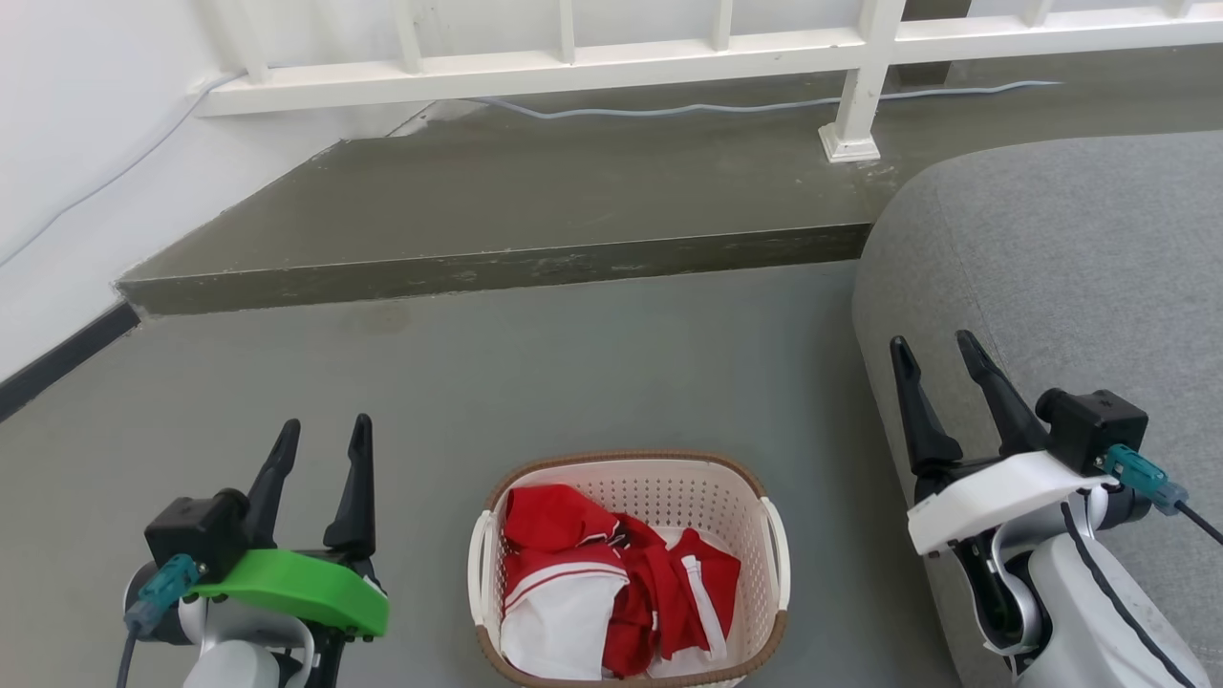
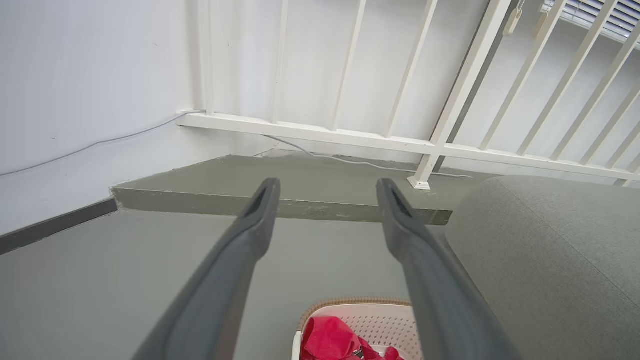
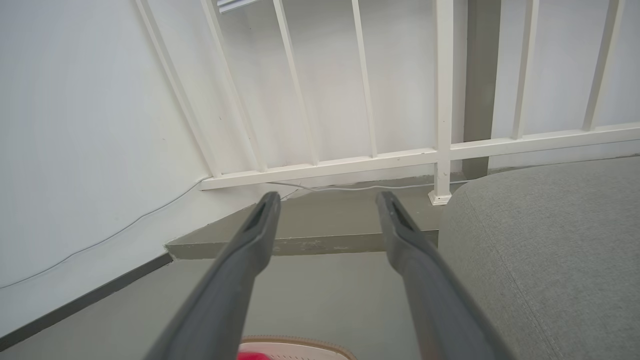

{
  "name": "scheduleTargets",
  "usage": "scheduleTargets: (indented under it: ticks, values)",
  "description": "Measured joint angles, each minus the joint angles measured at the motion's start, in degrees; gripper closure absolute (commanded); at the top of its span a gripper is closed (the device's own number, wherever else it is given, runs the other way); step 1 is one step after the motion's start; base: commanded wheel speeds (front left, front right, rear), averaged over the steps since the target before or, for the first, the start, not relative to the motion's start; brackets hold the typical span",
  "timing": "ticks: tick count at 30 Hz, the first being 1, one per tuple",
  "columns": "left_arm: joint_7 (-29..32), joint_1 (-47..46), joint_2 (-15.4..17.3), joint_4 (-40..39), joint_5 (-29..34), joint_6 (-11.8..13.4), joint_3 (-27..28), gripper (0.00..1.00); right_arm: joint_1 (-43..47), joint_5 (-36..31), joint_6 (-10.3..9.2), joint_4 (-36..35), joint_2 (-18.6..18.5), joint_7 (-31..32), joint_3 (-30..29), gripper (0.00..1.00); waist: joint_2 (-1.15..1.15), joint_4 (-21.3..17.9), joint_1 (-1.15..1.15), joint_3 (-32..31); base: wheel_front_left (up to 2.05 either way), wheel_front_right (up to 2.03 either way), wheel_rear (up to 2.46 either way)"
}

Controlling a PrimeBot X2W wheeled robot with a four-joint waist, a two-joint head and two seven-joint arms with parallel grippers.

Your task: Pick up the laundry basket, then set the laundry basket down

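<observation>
Laundry basket [image 1: 688, 492] of cream-white perforated plastic, with rounded corners, a brown woven-look rim and a brown band at the base, stands on the grey concrete floor [image 1: 573, 363] at the lower middle of the head view, between the two arms. It has one white handle on each short side, and inside it lies a heap of crumpled red and white clothes [image 1: 592, 573] that fills most of the bottom. The left claw [image 1: 326, 423], on a bright green mount, is to the left of the basket and apart from it; its two dark fingers point forward with a clear gap between them and nothing is held. The right claw [image 1: 931, 340], on a white mount, is to the right and a little more forward, in front of the rounded edge of a grey fabric sofa [image 1: 1070, 268]; its fingers are also spread and hold nothing. Neither claw touches the basket. Behind the basket the floor rises by one low concrete step [image 1: 535, 191]. On this step stands a white railing [image 1: 573, 72] with upright bars, and a thin pale cable [image 1: 669, 108] runs along its foot. A white wall [image 1: 76, 115] with a dark skirting strip [image 1: 57, 358] closes the left side.
</observation>
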Motion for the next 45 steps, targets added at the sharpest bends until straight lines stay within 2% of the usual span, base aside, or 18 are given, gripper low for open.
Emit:
scheduleTargets:
  ticks: [29,30,38,45]
  values:
    - [0.00,1.87,-2.31,-1.66,1.81,-0.88,2.30,0.00,2.19,-2.53,1.35,-1.97,1.67,0.00,-2.85,0.00,0.00,0.29,0.00,0.73,0.00,0.00,0.00]
    - [0.00,1.90,-2.43,-1.65,1.79,-1.09,2.29,1.00,2.21,-2.57,1.51,-1.98,1.72,0.00,-2.90,1.00,0.00,0.30,0.00,0.72,0.00,0.00,0.00]
    - [0.41,3.12,-3.23,1.10,0.77,-1.07,2.01,1.00,4.54,-1.34,1.49,0.47,2.66,0.10,-2.87,1.00,0.00,0.33,0.00,0.67,0.00,0.00,0.00]
    - [2.08,3.11,-3.31,1.29,-3.98,-1.08,3.27,1.00,4.54,3.19,1.88,0.47,3.00,1.37,-4.20,1.00,0.00,0.35,0.00,0.58,0.00,0.00,0.00]
